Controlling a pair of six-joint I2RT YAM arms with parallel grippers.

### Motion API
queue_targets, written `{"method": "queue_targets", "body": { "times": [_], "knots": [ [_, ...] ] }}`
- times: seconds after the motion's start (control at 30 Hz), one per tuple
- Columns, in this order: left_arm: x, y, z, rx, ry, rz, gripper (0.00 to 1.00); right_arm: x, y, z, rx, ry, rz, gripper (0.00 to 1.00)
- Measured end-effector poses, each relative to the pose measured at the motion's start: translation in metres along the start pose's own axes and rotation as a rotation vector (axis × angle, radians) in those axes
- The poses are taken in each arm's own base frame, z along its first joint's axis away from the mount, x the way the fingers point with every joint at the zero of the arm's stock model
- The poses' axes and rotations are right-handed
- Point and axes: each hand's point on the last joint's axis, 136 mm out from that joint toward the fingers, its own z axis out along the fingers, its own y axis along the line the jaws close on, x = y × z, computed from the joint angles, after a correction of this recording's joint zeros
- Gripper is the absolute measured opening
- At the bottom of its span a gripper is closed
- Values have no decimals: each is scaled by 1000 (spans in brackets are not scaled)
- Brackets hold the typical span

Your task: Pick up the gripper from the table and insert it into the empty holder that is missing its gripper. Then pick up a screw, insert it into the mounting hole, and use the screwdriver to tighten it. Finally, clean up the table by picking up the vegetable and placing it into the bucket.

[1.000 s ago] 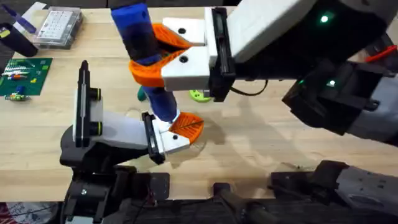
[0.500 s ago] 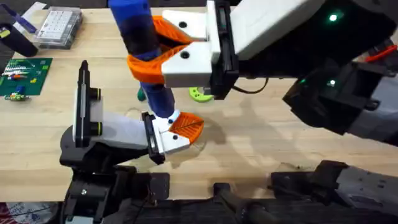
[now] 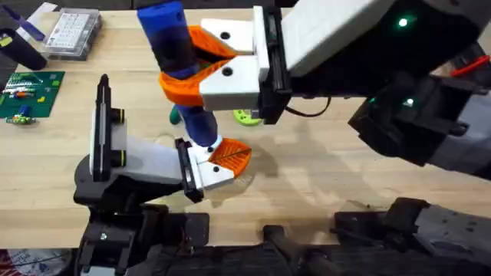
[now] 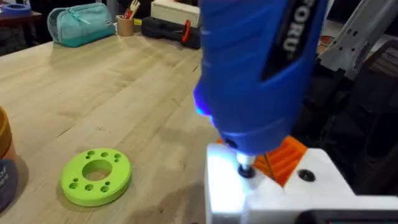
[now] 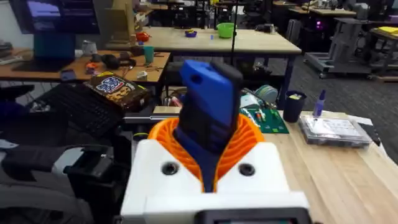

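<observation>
My right gripper (image 3: 181, 64), white with orange ribbed pads, is shut on the blue screwdriver (image 3: 175, 46), which it holds upright. In the right wrist view the screwdriver (image 5: 208, 106) stands between the pads of the same gripper (image 5: 206, 134). Its bit rests on a screw (image 4: 247, 169) in the white base of the small orange gripper (image 3: 229, 157). That gripper sits on the black end plate of the grey-white holder (image 3: 146, 161) at the lower left. The dark green vegetable (image 3: 175, 115) peeks out behind the screwdriver's shaft. The bucket (image 4: 4, 134) shows at the left wrist view's edge.
A lime-green flat ring (image 3: 247, 116) lies on the table beside the screwdriver, also seen as the ring (image 4: 96, 176) in the left wrist view. A clear parts box (image 3: 73, 32) and a green circuit board (image 3: 29, 92) lie at the far left. The holder's black post (image 3: 102, 115) stands upright.
The right gripper and the screwdriver shifted slightly up and left, then came back to where they were a second ago. The holder and the orange gripper have not moved.
</observation>
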Motion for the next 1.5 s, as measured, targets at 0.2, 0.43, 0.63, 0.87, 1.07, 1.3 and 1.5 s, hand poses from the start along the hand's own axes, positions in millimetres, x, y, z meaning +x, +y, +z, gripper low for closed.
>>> {"method": "queue_targets", "body": {
  "times": [0.2,0.43,0.63,0.87,1.07,1.3,1.5],
  "knots": [
    [1,0,0,0,2,-5,11,7,-2,1,3,21,19,52],
    [1,0,0,0,2,-11,11,9,-3,1,6,29,27,52],
    [1,0,0,0,2,-13,11,9,-3,1,7,32,29,53],
    [1,0,0,0,3,-17,11,10,-3,1,7,36,27,52],
    [1,0,0,0,3,-18,11,10,-3,1,7,36,25,52],
    [0,0,0,0,0,-10,11,-4,-2,1,4,-14,-7,52],
    [0,0,0,0,0,-10,11,-31,-7,4,6,-56,-11,52]
  ]
}}
